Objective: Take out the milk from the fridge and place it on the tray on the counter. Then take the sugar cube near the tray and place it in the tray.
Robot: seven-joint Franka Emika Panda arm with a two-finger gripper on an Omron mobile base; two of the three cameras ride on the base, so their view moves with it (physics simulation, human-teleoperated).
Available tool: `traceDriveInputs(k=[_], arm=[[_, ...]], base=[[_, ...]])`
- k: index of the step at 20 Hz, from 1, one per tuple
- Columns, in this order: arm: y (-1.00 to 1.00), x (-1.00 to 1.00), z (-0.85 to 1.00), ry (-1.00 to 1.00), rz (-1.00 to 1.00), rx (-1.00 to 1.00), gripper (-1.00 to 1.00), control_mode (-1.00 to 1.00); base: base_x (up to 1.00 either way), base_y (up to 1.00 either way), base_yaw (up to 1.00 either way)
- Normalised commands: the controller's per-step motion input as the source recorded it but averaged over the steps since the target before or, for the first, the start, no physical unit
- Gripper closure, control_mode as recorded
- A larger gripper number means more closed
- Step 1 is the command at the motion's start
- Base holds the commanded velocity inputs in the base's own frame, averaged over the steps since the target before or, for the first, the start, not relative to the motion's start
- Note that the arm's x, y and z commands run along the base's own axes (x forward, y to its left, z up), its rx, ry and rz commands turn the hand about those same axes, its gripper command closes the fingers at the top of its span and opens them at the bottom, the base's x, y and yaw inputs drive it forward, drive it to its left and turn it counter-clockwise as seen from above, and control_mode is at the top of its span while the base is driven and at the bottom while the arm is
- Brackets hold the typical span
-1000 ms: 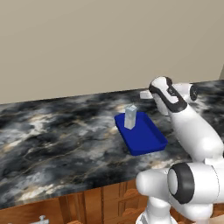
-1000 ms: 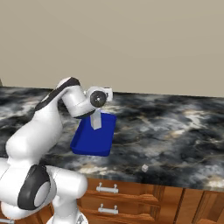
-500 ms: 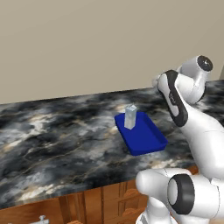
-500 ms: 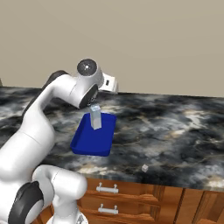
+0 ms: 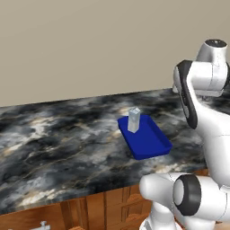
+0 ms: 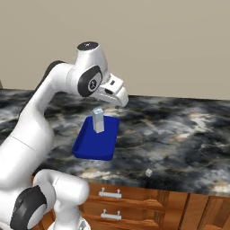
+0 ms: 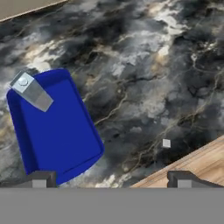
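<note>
Now I see the milk (image 6: 98, 120) standing upright at the far end of the tray (image 6: 90, 148) on the counter (image 6: 179, 134), my gripper (image 7: 111, 178) raised above with jaws spread wide and empty, the sugar cube (image 7: 166, 143) apart from the tray, near the counter's front edge.

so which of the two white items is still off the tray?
The sugar cube: tiny, on the bare counter near its front edge. The milk, the taller carton, stands upright inside the tray.
</note>
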Motion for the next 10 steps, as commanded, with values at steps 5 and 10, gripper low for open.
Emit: traceDriveInputs(k=[5, 10], arm=[[-0.58, -0.88, -0.54, 0.08, -0.14, 0.00, -1.00, -1.00], [-0.63, -0.75, -0.48, 0.09, -0.14, 0.01, -1.00, -1.00]], base=[[0.00, 0.00, 0.00], [0.00, 0.00, 0.00]])
